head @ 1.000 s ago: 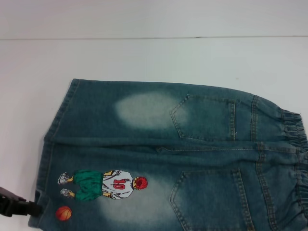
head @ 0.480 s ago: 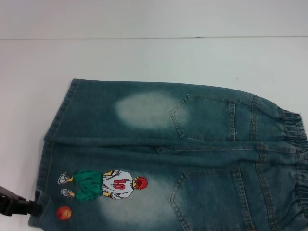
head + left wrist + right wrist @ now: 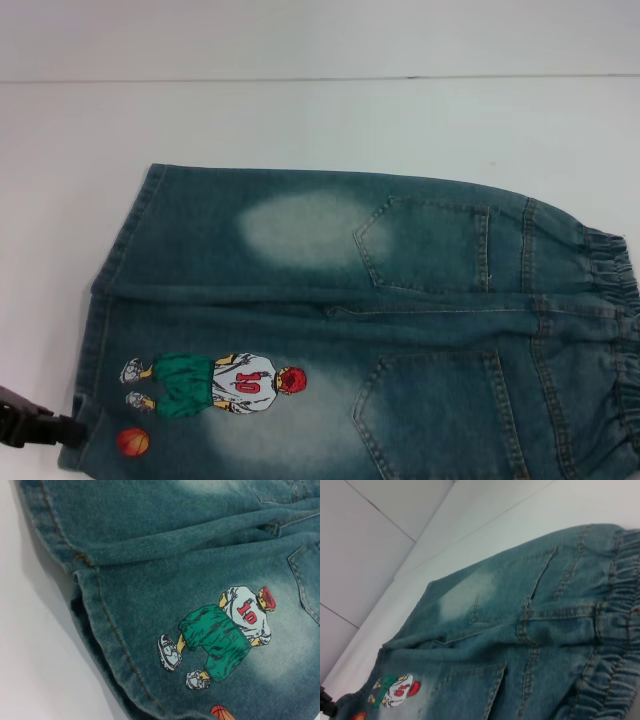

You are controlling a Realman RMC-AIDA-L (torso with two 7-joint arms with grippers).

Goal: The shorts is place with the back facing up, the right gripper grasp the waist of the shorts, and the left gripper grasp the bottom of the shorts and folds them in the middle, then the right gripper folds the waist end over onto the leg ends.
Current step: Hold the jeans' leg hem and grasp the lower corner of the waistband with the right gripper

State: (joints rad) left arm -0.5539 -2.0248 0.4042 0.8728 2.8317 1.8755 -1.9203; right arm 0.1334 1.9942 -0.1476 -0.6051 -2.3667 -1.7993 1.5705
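1. The shorts (image 3: 360, 330) lie flat, back up, on the white bench (image 3: 300, 120).
2. Left end effector (image 3: 35, 428) at the leg hem (image 3: 107, 630); fingers closed on the denim.
3. Soft, heavy denim: best gripped by hem and ruffled waist (image 3: 620, 330).

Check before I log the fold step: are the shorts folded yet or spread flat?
Spread flat. Both back pockets, the centre seam and both legs of the shorts show; the waist lies far from the hems.
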